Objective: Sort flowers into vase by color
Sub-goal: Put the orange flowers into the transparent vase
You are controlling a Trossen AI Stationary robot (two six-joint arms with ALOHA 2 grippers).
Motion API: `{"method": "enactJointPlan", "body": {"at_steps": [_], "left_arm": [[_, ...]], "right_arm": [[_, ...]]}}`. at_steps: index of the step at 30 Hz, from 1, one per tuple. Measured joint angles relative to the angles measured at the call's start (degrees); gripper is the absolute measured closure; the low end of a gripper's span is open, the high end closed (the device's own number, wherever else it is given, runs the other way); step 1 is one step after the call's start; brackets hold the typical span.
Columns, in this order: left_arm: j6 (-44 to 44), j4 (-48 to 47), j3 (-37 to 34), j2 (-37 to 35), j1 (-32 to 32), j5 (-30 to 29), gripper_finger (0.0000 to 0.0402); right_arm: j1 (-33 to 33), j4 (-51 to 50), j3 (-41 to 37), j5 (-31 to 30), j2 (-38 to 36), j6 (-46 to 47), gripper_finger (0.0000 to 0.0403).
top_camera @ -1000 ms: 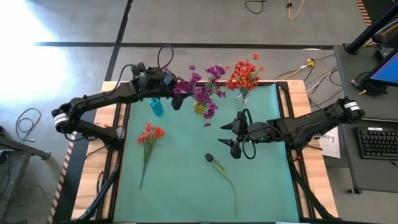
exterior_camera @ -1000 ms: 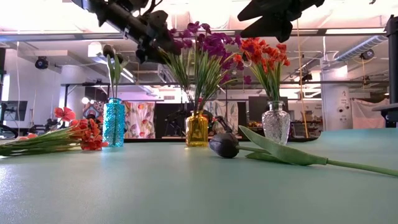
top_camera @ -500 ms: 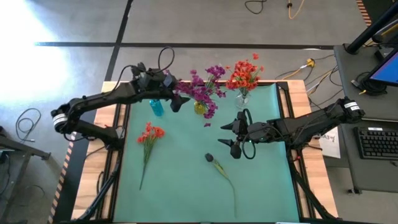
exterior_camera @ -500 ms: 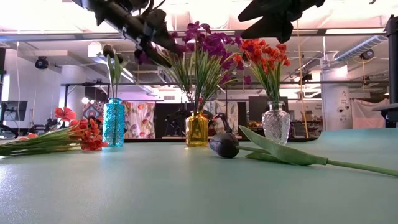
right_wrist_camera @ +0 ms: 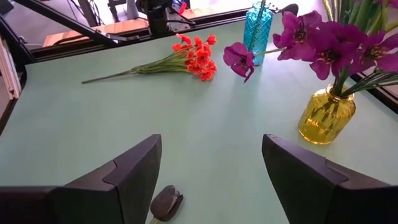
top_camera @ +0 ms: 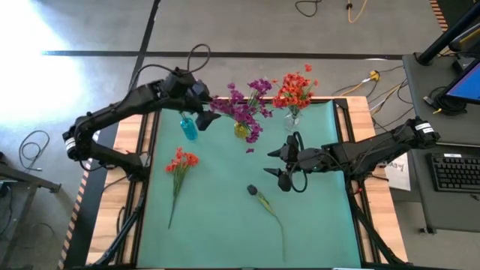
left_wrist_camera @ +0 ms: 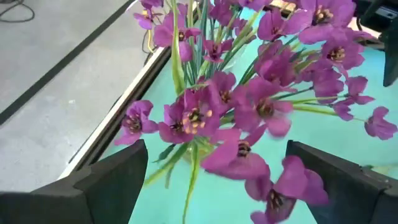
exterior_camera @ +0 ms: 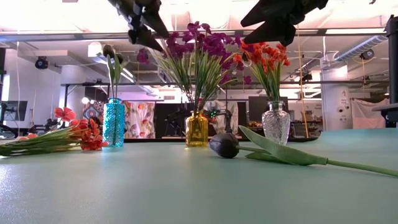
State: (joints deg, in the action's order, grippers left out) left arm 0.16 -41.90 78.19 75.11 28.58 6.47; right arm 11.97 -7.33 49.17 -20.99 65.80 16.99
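Purple flowers (top_camera: 245,112) stand in a yellow vase (exterior_camera: 196,129). Orange-red flowers (top_camera: 294,90) stand in a clear vase (exterior_camera: 275,122). Two dark-budded stems stand in the blue vase (top_camera: 187,129). A loose orange-red flower (top_camera: 180,160) and a dark-budded flower (top_camera: 253,190) lie flat on the green mat. My left gripper (top_camera: 210,116) hangs open high beside the purple bunch, whose blooms (left_wrist_camera: 249,112) show between its fingers without touching. My right gripper (top_camera: 270,162) hovers open above the mat, right of the dark bud (right_wrist_camera: 166,202).
The three vases stand in a row along the mat's far edge (top_camera: 247,101). Bare mat (top_camera: 217,225) lies between the two loose flowers and toward the near edge. A keyboard (top_camera: 456,171) sits on a side desk right of the table.
My left gripper has risen and drawn back from the purple bunch toward the table's left and far side. The purple flowers stay standing in the yellow vase. My right arm has kept still.
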Motion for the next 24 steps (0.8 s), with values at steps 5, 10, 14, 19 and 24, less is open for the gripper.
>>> {"method": "enactJointPlan", "body": {"at_steps": [5, 10, 14, 19, 24], "left_arm": [[0.29, -5.96, 4.73, -0.06, -0.07, 0.06, 0.0035], [-4.33, -13.34, 6.12, -1.19, -2.16, 0.21, 0.0035], [-9.73, -15.37, 3.98, -3.22, -6.99, 0.37, 0.0035], [-16.81, -14.87, 2.87, -5.0, -17.18, -1.55, 0.0035], [-27.07, -17.56, 2.27, -5.74, -28.5, -10.61, 0.0035]], "right_arm": [[0.0, -1.83, 0.0, 0.16, 0.0, 3.16, 0.0131], [0.01, -3.43, 0.0, 0.46, 1.52, 7.33, 0.0136], [0.0, -3.19, 0.11, 5.45, 4.45, 10.55, 0.0147], [0.41, -3.43, 1.97, 12.87, 8.62, 14.26, 0.016], [2.84, -9.04, 4.53, 15.5, 12.18, 19.6, 0.0167]]}}
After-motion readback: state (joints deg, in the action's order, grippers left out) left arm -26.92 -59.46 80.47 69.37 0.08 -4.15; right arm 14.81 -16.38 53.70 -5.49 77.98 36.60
